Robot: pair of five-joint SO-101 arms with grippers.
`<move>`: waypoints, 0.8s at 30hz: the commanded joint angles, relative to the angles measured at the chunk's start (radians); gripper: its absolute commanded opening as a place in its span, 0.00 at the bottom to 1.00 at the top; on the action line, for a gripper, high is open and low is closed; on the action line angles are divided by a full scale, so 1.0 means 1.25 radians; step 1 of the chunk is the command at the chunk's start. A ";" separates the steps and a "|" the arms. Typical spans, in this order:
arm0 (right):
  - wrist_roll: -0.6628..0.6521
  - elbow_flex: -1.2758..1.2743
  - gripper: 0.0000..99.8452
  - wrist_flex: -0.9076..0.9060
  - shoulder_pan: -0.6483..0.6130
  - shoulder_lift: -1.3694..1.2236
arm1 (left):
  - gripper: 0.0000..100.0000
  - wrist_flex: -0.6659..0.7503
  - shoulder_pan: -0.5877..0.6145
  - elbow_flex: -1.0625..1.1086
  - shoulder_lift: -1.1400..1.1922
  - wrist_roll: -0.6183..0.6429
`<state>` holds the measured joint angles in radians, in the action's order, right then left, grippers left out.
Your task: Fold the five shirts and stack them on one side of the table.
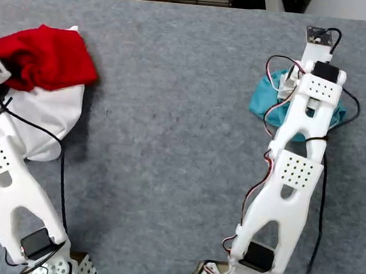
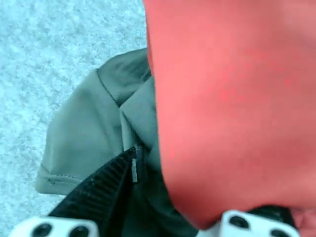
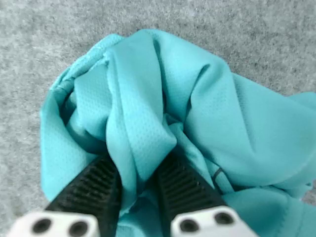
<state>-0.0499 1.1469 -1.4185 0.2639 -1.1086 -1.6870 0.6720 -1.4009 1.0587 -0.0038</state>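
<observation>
Folding seems not yet begun: the right hand [image 3: 138,192] pinches the teal shirt [image 3: 197,113], well apart from the red shirt [image 1: 45,58]. The left hand [image 2: 173,197] is part open. Next, the teal shirt needs spreading flat.

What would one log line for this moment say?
right gripper: shut on teal shirt | left arm: at red shirt lying on white shirt | shirts: all crumpled

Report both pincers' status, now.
Left pincer: part open; the red shirt covers part of it.
Right pincer: closed on a fold of the teal shirt.
</observation>
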 commanded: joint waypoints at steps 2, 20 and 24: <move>-0.009 0.017 0.00 0.005 -0.009 0.004 | 0.25 0.006 0.025 -0.009 0.017 0.039; -0.009 0.018 0.00 -0.014 -0.007 0.004 | 0.03 0.007 -0.049 -0.010 0.170 0.178; -0.009 0.018 0.00 -0.014 -0.007 0.004 | 0.02 0.012 0.017 -0.025 0.160 0.178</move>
<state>-0.0499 1.1469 -1.4277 0.2639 -1.1086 -1.6747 0.6030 -1.4300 1.2290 0.2079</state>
